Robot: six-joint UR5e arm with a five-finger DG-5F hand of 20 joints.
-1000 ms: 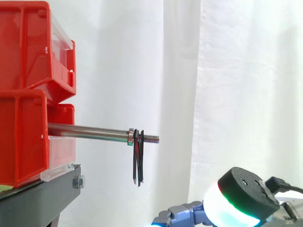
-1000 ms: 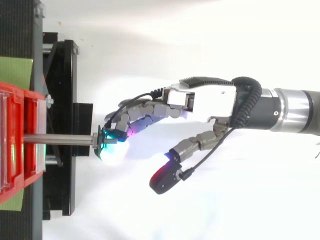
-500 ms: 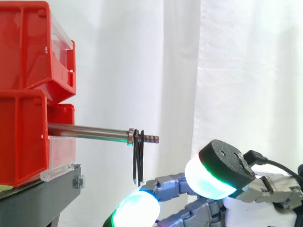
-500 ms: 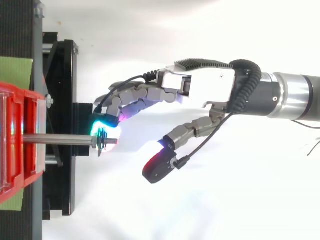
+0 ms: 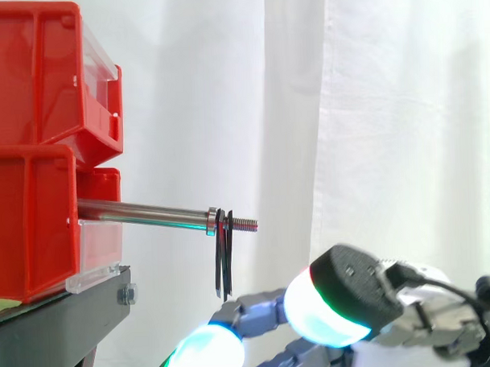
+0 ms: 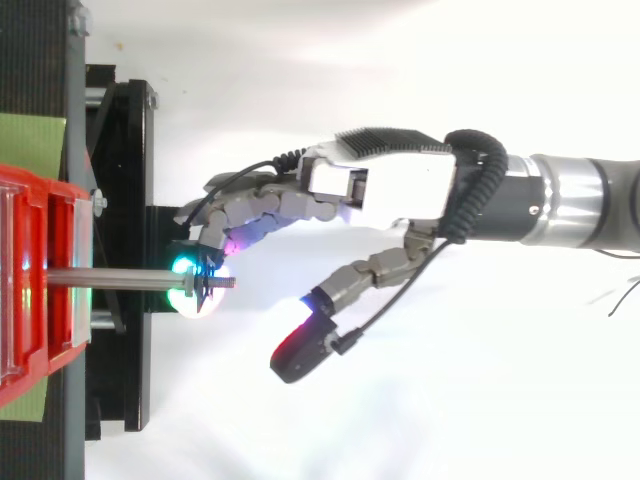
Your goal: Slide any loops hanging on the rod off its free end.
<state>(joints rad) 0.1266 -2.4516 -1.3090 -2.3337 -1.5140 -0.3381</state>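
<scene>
Hovering at the free end of the rod [image 6: 110, 277], seen from above, with the hand [image 6: 400, 195] stretched in from 3 o'clock: fingers loosely bent, thumb splayed toward 7 o'clock, clamped on nothing. Glowing fingertips [image 6: 188, 298] right at the threaded tip; touching or not, impossible to tell from above. From the side, sitting low, with fingertips [image 5: 204, 352] between 6 and 7 o'clock of the loops [image 5: 223, 261], below their lower ends and apart from them. Loops thin and dark, hanging straight down near the rod's 3 o'clock end, just past a small collar [image 5: 210, 221] and short of the threads. Rod anchored at 9 o'clock among the red bins [image 5: 35, 159] on the black stand [image 5: 65, 327].

Judged as the approach step, with nothing slid off yet. Several ways to spoil it from here:
- Rising on the 3 o'clock side of the loops and shoving them back toward 9 o'clock, against the collar.
- Hooking from below and merely swinging them, thin and light by the look of them.
- Snagging them on the threads by pulling at an angle rather than along the rod.
- Knocking the rod tip with a thick pad and shaking the bins.

Best guarded against by getting a fingertip in on the 9 o'clock side of the loops before drawing toward 3 o'clock.
</scene>
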